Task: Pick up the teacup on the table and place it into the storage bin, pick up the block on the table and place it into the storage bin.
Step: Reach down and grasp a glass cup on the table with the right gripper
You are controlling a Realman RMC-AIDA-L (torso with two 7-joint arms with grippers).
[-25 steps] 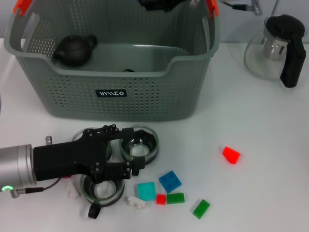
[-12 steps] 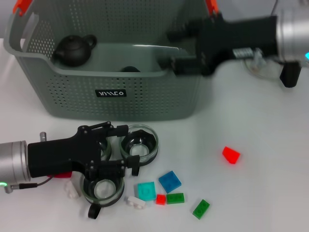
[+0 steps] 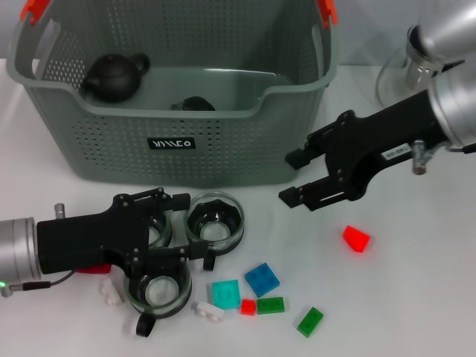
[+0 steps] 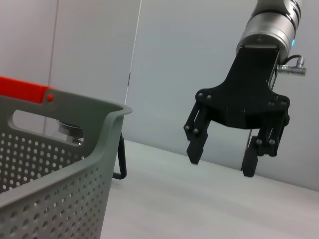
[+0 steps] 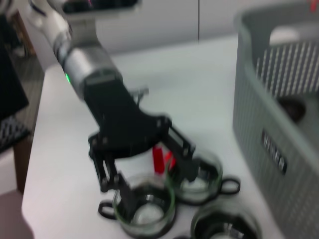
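Three glass teacups stand in front of the storage bin [image 3: 245, 152]: one [image 3: 214, 222] nearest it, one [image 3: 156, 288] toward the table's front, and one [image 3: 159, 233] partly hidden under my left gripper [image 3: 178, 227]. That gripper is open, with a finger on either side of the hidden cup. My right gripper [image 3: 288, 177] hangs open and empty by the bin's front right corner, up and left of a red block [image 3: 355, 238]. The left wrist view shows the right gripper [image 4: 221, 166] with its fingers spread. Blue [image 3: 262, 279], cyan [image 3: 225, 292], green [image 3: 310, 321] and white [image 3: 210, 311] blocks lie near the front.
Inside the bin sit a black teapot [image 3: 115, 74] and another dark item [image 3: 195, 104]. A glass pot [image 3: 401, 78] stands at the back right behind the right arm. The right wrist view shows the bin wall [image 5: 279, 114] and the cups [image 5: 144, 206] beneath my left arm.
My right arm has come out from over the bin and down to its front right corner, toward the red block. My left gripper has drawn back slightly to the left.
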